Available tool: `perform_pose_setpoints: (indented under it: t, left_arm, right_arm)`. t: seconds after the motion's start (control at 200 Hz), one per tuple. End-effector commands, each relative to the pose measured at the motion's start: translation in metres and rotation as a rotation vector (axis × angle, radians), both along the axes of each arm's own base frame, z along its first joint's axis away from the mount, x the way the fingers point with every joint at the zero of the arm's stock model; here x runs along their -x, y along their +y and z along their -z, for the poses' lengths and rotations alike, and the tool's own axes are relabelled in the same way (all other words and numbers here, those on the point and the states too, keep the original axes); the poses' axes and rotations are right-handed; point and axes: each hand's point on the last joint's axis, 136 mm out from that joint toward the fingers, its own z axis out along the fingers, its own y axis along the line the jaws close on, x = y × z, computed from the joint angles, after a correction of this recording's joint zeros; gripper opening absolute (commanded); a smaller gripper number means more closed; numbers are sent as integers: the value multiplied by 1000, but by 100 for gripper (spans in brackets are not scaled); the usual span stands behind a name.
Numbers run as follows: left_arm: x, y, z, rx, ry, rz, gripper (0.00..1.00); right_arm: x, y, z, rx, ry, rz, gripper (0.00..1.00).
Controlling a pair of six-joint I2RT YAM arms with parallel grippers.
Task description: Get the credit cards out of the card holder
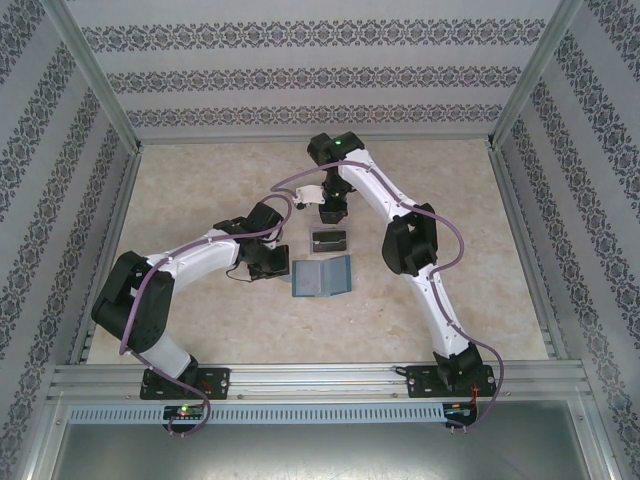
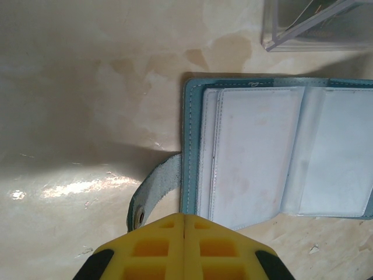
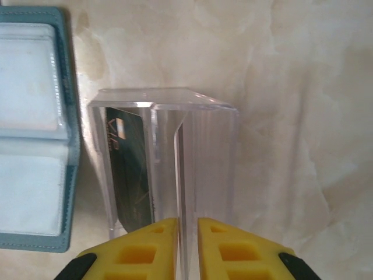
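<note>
Left gripper: yellow fingers pressed flush together, with no gap and nothing between them. It sits low at the left margin of the card holder. Its tips are just beside the closing tab, which curls up off the table with its snap end toward the fingers.

Right gripper: fingers parted by a narrow slit, positioned over the clear stand. A thin upright edge runs in line with the slit. Whether the pads touch it cannot be told.

Clearances: the stand sits just beyond the holder's far edge, with a thin strip of bare table between them. Open tabletop lies to the left, to the right and on the far side. The patterned walls are well apart from the work. A metal rail runs along the near edge at the arm bases.

Card holder: near the table's centre, lying open and flat. It has a teal stitched border and pale clear sleeves inside, one leaf slightly lifted. The sleeves look empty.

One credit card, dark with a small gold mark, stands upright in the stand's slot nearer the holder.
</note>
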Motion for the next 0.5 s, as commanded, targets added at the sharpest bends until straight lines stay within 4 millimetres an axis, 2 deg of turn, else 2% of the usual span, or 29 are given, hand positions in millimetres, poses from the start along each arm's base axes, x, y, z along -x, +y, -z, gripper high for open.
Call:
perform_pose_setpoints:
  t: [0.0, 0.245, 0.495]
  left_arm:
    - [3, 6, -2, -10, 11, -12, 0]
    - [2, 4, -3, 2, 5, -11, 0]
    - [-6, -2, -3, 17, -6, 3, 0]
  right_arm:
    - [-18, -6, -29, 4, -119, 33, 19]
    - [-20, -3, -51, -22, -183, 55, 19]
    - [-15, 7, -60, -81, -222, 146, 18]
